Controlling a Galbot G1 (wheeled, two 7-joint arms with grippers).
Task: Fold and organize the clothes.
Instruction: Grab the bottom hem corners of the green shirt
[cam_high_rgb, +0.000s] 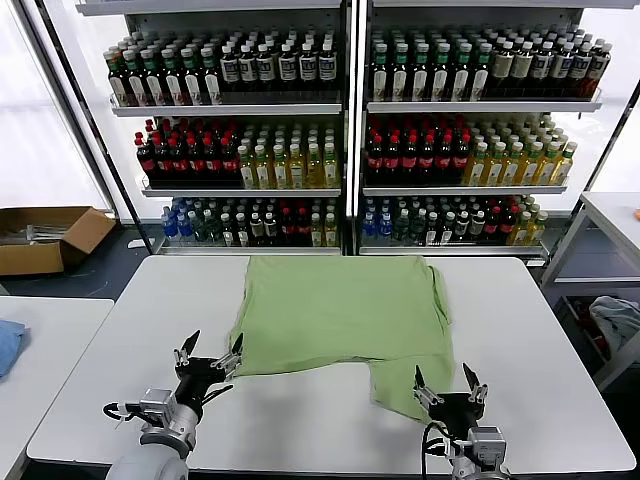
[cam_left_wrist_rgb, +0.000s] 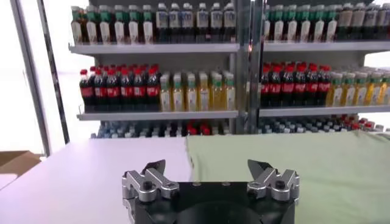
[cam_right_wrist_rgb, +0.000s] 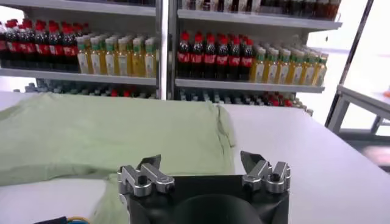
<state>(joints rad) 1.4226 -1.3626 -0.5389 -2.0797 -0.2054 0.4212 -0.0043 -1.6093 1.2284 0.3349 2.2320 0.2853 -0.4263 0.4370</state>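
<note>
I have the green shirt (cam_high_rgb: 335, 320) lying flat on the white table (cam_high_rgb: 560, 370), back half spread wide toward the drink shelves (cam_high_rgb: 345, 130), with one flap hanging toward the near edge on my right side. No collar or print shows, so it looks face down or already part folded; I can't tell which.

Left gripper (cam_high_rgb: 208, 358) sits just off the shirt's near-left corner, fingers spread wide, nothing in them. Right gripper (cam_high_rgb: 450, 388) hovers at the tip of the near flap, fingers also spread wide and empty; the right wrist view shows cloth (cam_right_wrist_rgb: 109, 137) just ahead of it and partly under it.

My read: next step is pinching both near edges. To do it well I'd come in low and level, catch one layer only at the corner on the left, and take the flap at its hem on the right, then lift both evenly so the fold line stays straight.

Room: bare tabletop around the shirt on both sides, plenty for sweeping forward. The near table edge is close to both grippers, and the shirt's far hem lies near the back edge, so I wouldn't push it further that way.
</note>
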